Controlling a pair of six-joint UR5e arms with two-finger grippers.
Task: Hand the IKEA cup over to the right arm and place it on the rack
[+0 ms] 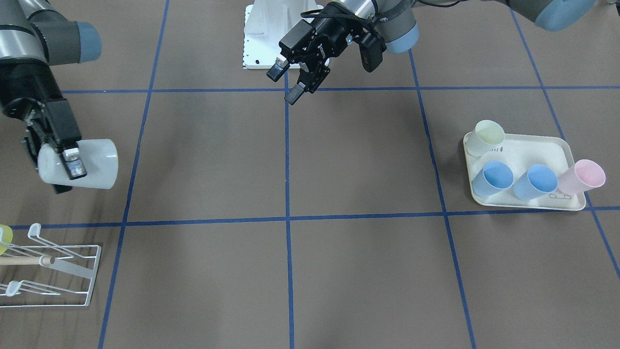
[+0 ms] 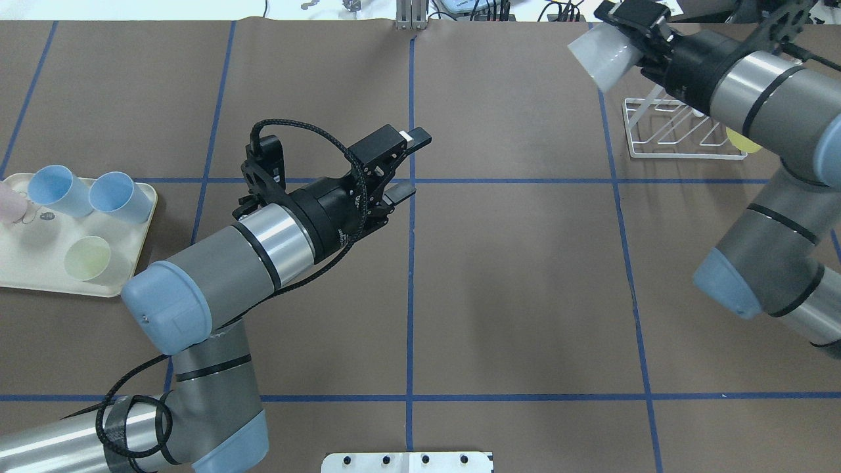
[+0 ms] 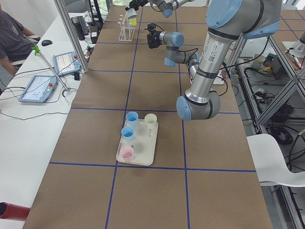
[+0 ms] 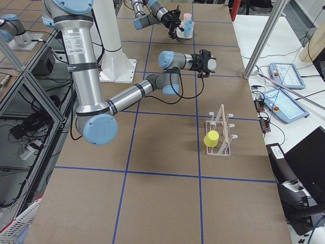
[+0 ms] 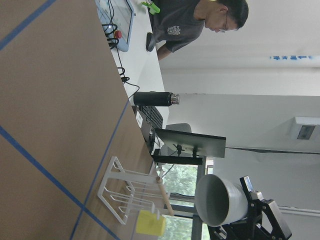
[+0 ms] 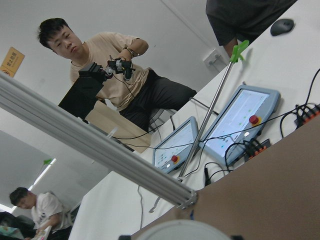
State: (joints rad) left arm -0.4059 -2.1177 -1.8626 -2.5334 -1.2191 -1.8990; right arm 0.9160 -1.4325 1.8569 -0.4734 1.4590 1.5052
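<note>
The IKEA cup (image 1: 94, 165) is white and held on its side in the air, its mouth turned toward the table's middle. My right gripper (image 1: 68, 175) is shut on it near its base. The cup (image 2: 601, 56) hangs just beside the rack (image 2: 683, 131), not touching it. The rack (image 1: 53, 271) is upright white wire with capped prongs and a wooden dowel (image 1: 26, 260). A yellow cup (image 4: 211, 138) sits on one prong. My left gripper (image 2: 410, 165) stands open and empty over the table's centre line. The left wrist view shows the cup (image 5: 220, 202) and the rack (image 5: 127, 192).
A cream tray (image 1: 525, 155) at my far left holds two blue cups (image 1: 494, 177), a pink cup (image 1: 583, 177) and a pale yellow-green cup (image 1: 488, 135). People sit at a side bench with touch panels (image 6: 235, 122) beyond the rack. Blue tape lines cross the brown table.
</note>
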